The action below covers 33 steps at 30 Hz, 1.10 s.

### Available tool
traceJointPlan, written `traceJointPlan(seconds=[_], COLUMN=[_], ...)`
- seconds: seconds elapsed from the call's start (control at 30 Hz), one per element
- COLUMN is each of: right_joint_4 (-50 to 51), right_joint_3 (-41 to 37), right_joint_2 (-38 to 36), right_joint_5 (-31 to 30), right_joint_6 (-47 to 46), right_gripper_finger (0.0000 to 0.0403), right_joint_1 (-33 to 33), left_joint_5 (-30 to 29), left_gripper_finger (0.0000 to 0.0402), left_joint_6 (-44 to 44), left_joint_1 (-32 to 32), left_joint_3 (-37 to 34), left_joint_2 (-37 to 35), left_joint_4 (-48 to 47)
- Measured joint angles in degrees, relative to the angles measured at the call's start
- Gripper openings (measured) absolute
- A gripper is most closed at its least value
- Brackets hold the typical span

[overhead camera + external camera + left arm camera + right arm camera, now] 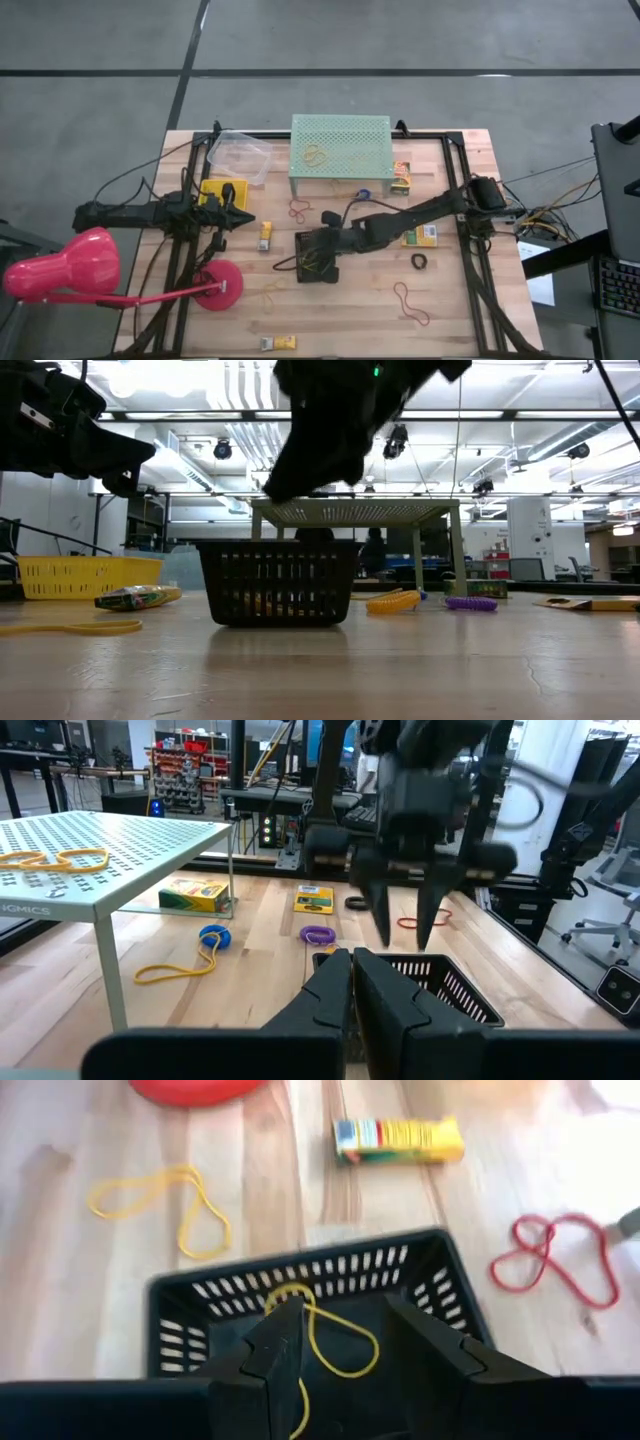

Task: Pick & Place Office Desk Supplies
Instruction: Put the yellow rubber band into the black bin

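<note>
A black slotted basket [310,1315] sits directly beneath the right gripper [345,1345], whose jaws stand apart and hold nothing; a yellow rubber band [335,1335] lies loose inside the basket. On the bare wooden desk [450,300] beside the basket lie another yellow band [165,1200], a red rubber band [555,1260] and a small yellow printed box [398,1138]. Beyond the basket stands the mint-green perforated stand [340,145], with yellow bands [318,154] resting on top of it and a second printed box [401,176] beside one of its legs. A small black ring roll [419,262] lies on the far side of the basket from the left gripper [243,218], which hovers near the basket with its jaws closed and nothing between them. A pink desk lamp [70,268] stands at the desk's corner, on the left gripper's side of the basket.
</note>
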State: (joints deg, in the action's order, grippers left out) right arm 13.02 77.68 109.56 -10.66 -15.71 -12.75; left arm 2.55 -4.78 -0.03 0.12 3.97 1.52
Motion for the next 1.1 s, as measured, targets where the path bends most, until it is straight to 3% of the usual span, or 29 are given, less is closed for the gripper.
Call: traceJointPlan(seconds=[0.13,0.33,0.4,0.7,1.1], right_joint_4=[-0.1,0.3,1.9,6.3,9.2], right_joint_3=[0.9,5.0,6.6,7.9,5.7], right_joint_2=[-2.8,-7.2,-9.1,-15.4,-11.0], right_joint_5=[-0.7,-10.3,-10.7,-10.1,-10.3], right_joint_6=[3.8,19.9,23.0,14.5,18.9], right_gripper_finger=[0.0132,0.0119,0.0115,0.0098,0.0079], right_joint_1=[0.0,0.0,0.1,0.0,6.7], left_joint_5=[0.0,0.0,0.0,0.0,0.0], left_gripper_finger=[0.0023,0.0023,0.0023,0.0023,0.0023], left_joint_6=[0.0,0.0,0.0,0.0,0.0], left_joint_1=[0.0,0.0,0.0,0.0,0.0], left_joint_3=[0.0,0.0,0.0,0.0,0.0], left_joint_2=[0.0,0.0,0.2,1.0,1.1], left_joint_4=[0.0,0.0,0.2,0.0,0.0])
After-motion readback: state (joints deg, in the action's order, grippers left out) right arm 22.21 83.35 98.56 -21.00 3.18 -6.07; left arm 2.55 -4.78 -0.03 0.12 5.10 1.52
